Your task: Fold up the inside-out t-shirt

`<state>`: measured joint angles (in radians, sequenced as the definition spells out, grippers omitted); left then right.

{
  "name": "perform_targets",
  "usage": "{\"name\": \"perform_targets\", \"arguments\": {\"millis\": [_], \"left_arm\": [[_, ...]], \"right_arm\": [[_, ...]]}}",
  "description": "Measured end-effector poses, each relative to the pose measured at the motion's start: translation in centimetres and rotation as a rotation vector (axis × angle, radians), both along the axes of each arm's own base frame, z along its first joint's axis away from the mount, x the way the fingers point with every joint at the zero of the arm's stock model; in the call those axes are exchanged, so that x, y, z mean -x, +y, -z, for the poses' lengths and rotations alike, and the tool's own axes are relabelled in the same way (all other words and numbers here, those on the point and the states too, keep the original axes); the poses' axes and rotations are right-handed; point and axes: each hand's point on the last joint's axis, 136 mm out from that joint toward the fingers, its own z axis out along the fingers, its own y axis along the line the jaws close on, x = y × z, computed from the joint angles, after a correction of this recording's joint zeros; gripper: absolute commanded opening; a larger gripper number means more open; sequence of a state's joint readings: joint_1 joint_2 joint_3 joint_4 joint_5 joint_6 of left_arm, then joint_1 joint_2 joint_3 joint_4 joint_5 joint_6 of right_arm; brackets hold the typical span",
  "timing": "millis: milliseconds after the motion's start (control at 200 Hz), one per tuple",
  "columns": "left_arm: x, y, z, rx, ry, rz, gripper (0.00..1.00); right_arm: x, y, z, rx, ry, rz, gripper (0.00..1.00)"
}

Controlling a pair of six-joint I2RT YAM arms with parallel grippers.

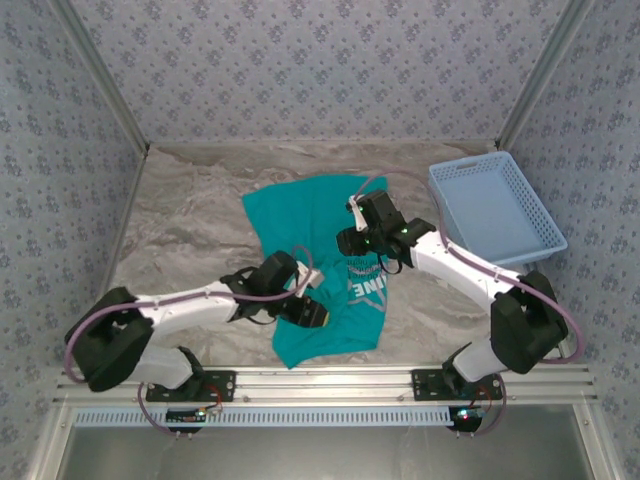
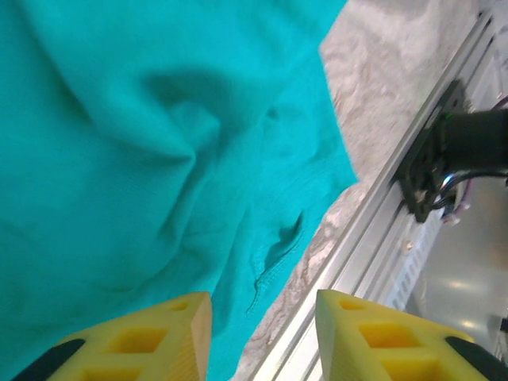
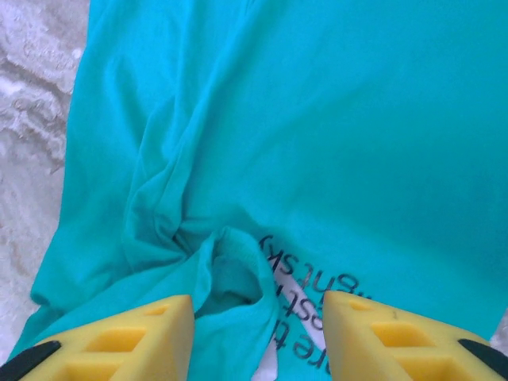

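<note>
The teal-green t-shirt (image 1: pixel 318 262) lies crumpled in the middle of the table, a printed design with dark letters showing near its right side (image 1: pixel 366 285). My left gripper (image 1: pixel 312 312) hovers open over the shirt's lower part; in the left wrist view its yellow fingers (image 2: pixel 151 337) frame the shirt's hemmed edge (image 2: pixel 274 266) beside the table's front rail. My right gripper (image 1: pixel 350 240) is open above the shirt's middle; the right wrist view shows a puckered fold (image 3: pixel 226 270) and the lettering (image 3: pixel 305 305) between its fingers (image 3: pixel 389 337). Nothing is gripped.
A light blue mesh basket (image 1: pixel 495 205) stands at the back right. The marbled table surface (image 1: pixel 190 230) is bare to the left of the shirt. A metal rail (image 1: pixel 330 380) runs along the near edge, and patterned walls enclose the space.
</note>
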<state>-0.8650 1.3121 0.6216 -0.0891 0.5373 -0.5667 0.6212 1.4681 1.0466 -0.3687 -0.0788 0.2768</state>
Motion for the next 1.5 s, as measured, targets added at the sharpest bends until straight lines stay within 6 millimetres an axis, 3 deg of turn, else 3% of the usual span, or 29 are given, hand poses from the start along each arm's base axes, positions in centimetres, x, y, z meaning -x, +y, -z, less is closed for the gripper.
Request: {"name": "perform_targets", "arguments": {"millis": [160, 255, 355, 395, 460, 525, 665, 735, 885, 974, 1074, 1154, 1294, 1499], "left_arm": [[-3.3, 1.7, -4.4, 0.054, -0.081, -0.092, 0.45], [-5.6, 3.9, -4.8, 0.037, -0.085, -0.200, 0.47], [-8.2, 6.8, -3.3, -0.023, -0.034, -0.344, 0.47], [-9.2, 7.8, -2.3, -0.051, -0.012, -0.392, 0.47], [-10.0, 8.6, -0.9, -0.093, 0.014, -0.429, 0.47], [-10.2, 9.0, 0.6, -0.137, 0.042, -0.443, 0.47], [-12.5, 9.3, 1.7, -0.215, 0.045, -0.479, 0.45], [-14.8, 9.9, 1.8, -0.257, 0.017, -0.530, 0.32], [-18.9, 12.1, 4.4, -0.383, -0.001, -0.628, 0.21], [-19.1, 13.1, 7.4, -0.468, 0.034, -0.633, 0.19], [-21.3, 12.7, 6.9, -0.478, -0.010, -0.636, 0.17], [-22.6, 12.5, 6.9, -0.483, -0.027, -0.632, 0.13], [-25.0, 12.7, 6.8, -0.488, -0.054, -0.636, 0.06], [-27.0, 15.4, 6.5, -0.544, -0.078, -0.662, 0.10]], "right_arm": [[1.9, 1.0, 2.0, -0.062, 0.165, -0.002, 0.53], [3.3, 1.5, 3.6, -0.086, 0.292, 0.026, 0.54], [4.9, 2.6, 4.6, -0.091, 0.371, 0.034, 0.50], [5.6, 3.2, 5.0, -0.085, 0.390, 0.026, 0.39], [6.5, 4.2, 5.4, -0.073, 0.411, 0.010, 0.13], [7.1, 4.8, 5.7, -0.066, 0.418, -0.009, 0.00], [7.0, 5.1, 4.4, -0.079, 0.381, -0.040, 0.00], [6.6, 4.8, 2.9, -0.087, 0.329, -0.040, 0.00], [5.7, 2.6, -0.4, -0.112, 0.212, 0.022, 0.05], [6.6, 1.1, 1.1, -0.087, 0.233, 0.050, 0.05], [9.2, -0.3, 4.8, 0.000, 0.308, 0.050, 0.01], [11.0, -1.4, 5.9, 0.047, 0.343, 0.047, 0.00], [11.6, -2.6, 3.9, 0.021, 0.314, 0.057, 0.00], [12.0, -1.0, -2.6, -0.124, 0.181, -0.011, 0.05]]}}
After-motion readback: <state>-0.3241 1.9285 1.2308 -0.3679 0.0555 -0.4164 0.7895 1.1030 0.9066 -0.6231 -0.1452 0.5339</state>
